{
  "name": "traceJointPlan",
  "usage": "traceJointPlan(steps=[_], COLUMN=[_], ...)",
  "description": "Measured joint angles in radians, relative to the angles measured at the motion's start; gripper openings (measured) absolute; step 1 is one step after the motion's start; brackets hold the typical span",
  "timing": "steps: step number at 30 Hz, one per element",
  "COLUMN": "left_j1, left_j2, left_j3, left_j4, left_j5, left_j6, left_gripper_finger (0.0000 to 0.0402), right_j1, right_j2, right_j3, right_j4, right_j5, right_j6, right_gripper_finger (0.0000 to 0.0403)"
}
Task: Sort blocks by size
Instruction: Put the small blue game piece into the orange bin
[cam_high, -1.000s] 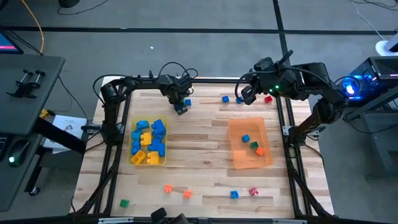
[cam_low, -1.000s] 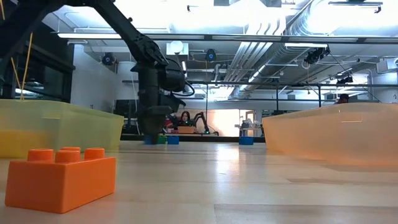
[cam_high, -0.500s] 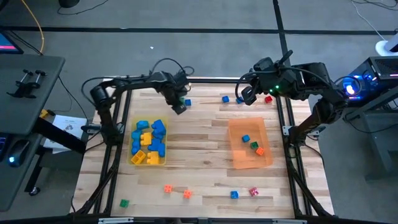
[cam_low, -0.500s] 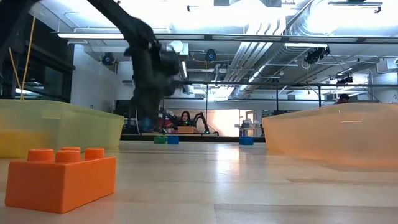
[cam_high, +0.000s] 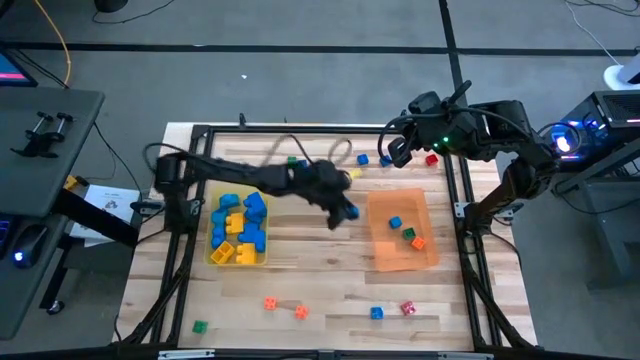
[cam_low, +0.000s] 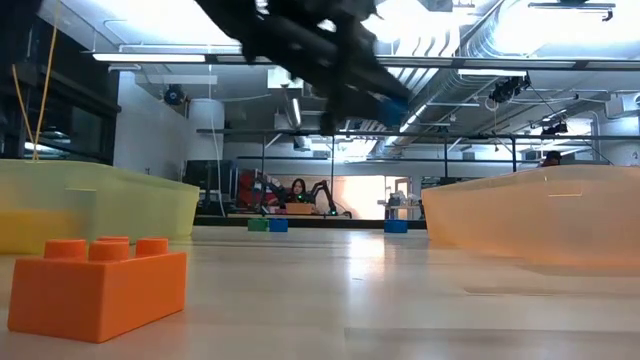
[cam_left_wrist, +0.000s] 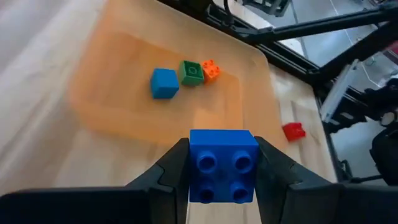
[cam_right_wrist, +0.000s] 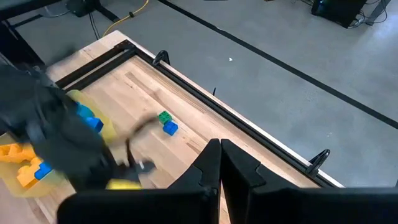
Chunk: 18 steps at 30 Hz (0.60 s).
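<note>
Left wrist view, near: left gripper (cam_left_wrist: 222, 180) clamped partway on a blue cube (cam_left_wrist: 222, 165), studs facing cam, one finger each side. Just past it, ahead of the fingers, lies the orange tray (cam_left_wrist: 109, 112); already in it a blue, a green and an orange cube, bunched close. Red cube (cam_left_wrist: 293, 130) on the table beyond tray's edge.

High view: left gripper (cam_high: 345, 211) mid-table, near the tray's (cam_high: 380, 255) left wall, so the drop spot is to its right; left arm far nearer the tray interior than right, prob. only a short carry left. Motion blur softens the gripper here, blue cube still readable. Yellow tray (cam_high: 212, 255) w/ big blue + yellow blocks sits behind the arm, well apart.

Farther: right gripper (cam_high: 397, 152) parked at back edge, fingers closed, holding nothing. Loose cubes at the front and back of the table, unsorted. Low view: arm blurred, tray contents can't be made out.
</note>
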<state>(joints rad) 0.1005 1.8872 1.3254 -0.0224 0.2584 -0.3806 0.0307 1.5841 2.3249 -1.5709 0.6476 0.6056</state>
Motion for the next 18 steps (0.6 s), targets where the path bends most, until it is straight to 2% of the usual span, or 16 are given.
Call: traceJointPlan(steps=[4, 10, 15, 18], left_j1=[-0.016, -0.015, -0.011, 0.0], left_j2=[0.142, 0.298, 0.36, 0.359], left_j3=[0.141, 0.374, 0.467, 0.48], left_j4=[0.03, 0.045, -0.004, -0.015], left_j5=[-0.006, -0.018, -0.113, -0.118], left_j6=[0.002, 0.118, 0.165, 0.158], left_gripper_finger=[0.0102, 0.0106, 0.02, 0.0258], right_j1=[0.0, 0.0, 0.0, 0.0], right_j2=[0.0, 0.0, 0.0, 0.0], right_j3=[0.0, 0.0, 0.0, 0.0], right_j4=[0.004, 0.004, 0.004, 0.004], right_j5=[0.005, 0.005, 0.005, 0.005], right_j6=[0.004, 0.023, 0.022, 0.018], right_gripper_finger=[0.0, 0.0, 0.0, 0.0])
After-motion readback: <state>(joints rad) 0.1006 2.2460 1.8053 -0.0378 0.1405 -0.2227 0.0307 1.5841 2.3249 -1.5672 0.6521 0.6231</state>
